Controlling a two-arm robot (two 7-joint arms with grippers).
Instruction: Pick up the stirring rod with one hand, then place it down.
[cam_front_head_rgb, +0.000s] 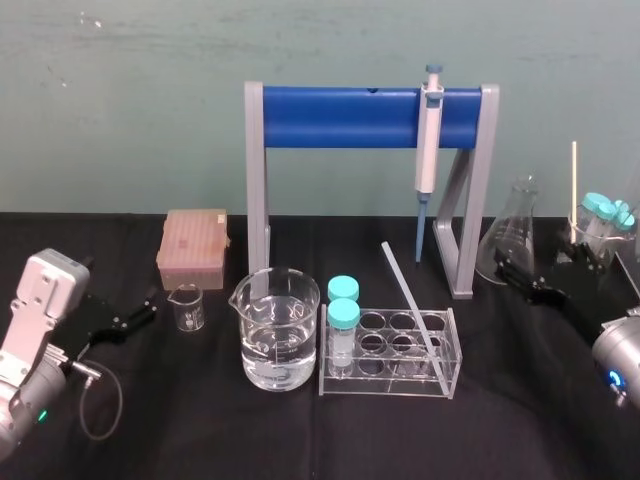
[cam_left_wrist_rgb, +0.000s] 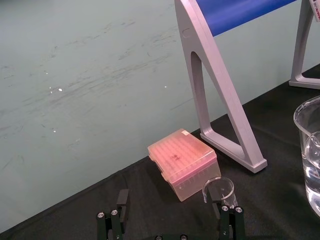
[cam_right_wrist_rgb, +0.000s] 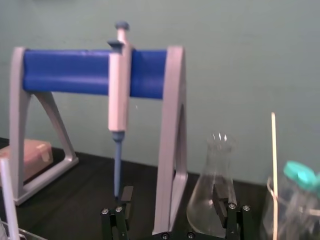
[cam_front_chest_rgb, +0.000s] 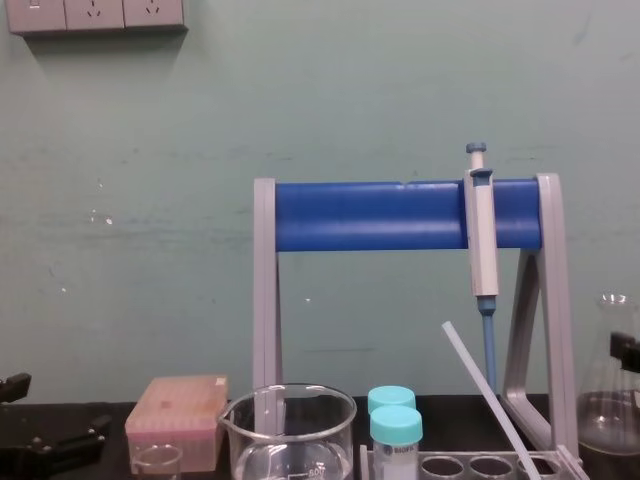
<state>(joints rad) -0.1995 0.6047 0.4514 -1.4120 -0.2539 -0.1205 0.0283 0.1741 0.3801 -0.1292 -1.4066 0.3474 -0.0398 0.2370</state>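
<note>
The stirring rod (cam_front_head_rgb: 411, 305) is a thin translucent whitish rod that leans tilted in the clear test tube rack (cam_front_head_rgb: 447, 380), its top toward the blue stand. It also shows in the chest view as the stirring rod (cam_front_chest_rgb: 482, 386) and at the edge of the right wrist view (cam_right_wrist_rgb: 7, 196). My right gripper (cam_front_head_rgb: 540, 275) hovers open at the right, near the conical flask (cam_front_head_rgb: 512, 235), well apart from the rod. Its fingers (cam_right_wrist_rgb: 231, 214) stand wide with nothing between them. My left gripper (cam_front_head_rgb: 148, 306) rests open at the left by the small beaker (cam_front_head_rgb: 187, 306).
A large beaker of water (cam_front_head_rgb: 276, 330) stands left of the rack, which holds two teal-capped tubes (cam_front_head_rgb: 343, 318). A white-and-blue pipette (cam_front_head_rgb: 428, 150) hangs on the blue-and-grey stand (cam_front_head_rgb: 340, 117). A pink tip box (cam_front_head_rgb: 193, 247) sits back left. A jar with a thin stick (cam_front_head_rgb: 574, 180) stands far right.
</note>
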